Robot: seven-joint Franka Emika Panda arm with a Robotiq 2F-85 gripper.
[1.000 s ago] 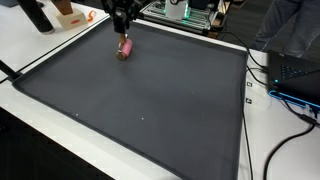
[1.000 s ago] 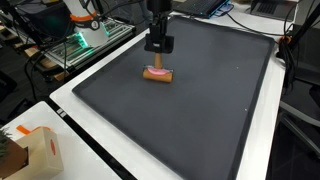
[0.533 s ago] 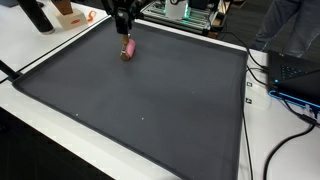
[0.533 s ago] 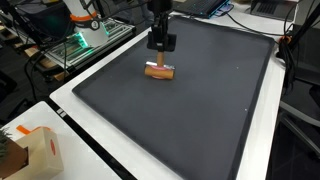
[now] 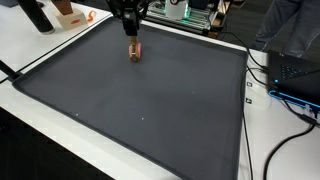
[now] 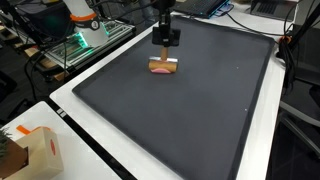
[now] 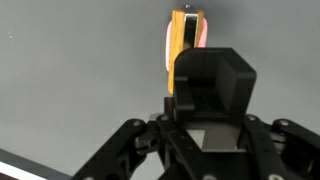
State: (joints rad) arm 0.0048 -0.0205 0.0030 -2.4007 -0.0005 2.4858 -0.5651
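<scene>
and here's the black robotiq gripper (image 6: 165,45), hanging straight down over the far part of the big dark grey rubber mat (image 6: 200,115). right below it, held upright by its handle in the gripper, is the small pink and orange roller. the jaws stand about half open, though they look narrow in both exterior views, and the wrist view is filled by the gripper's own black body.

in the wrist view the roller (image 7: 183,38) peeks out just above that black housing, orange in the middle, pink on both sides. in an exterior view the roller is near the mat's far edge, held by its handle in the gripper (image 5: 131,32).

round about: the white table (image 5: 35,45) under the mat, a pale box (image 6: 32,150) at the near corner, green-lit electronics (image 6: 85,40) beyond the mat, and black cables (image 5: 285,125) trailing alongside.
</scene>
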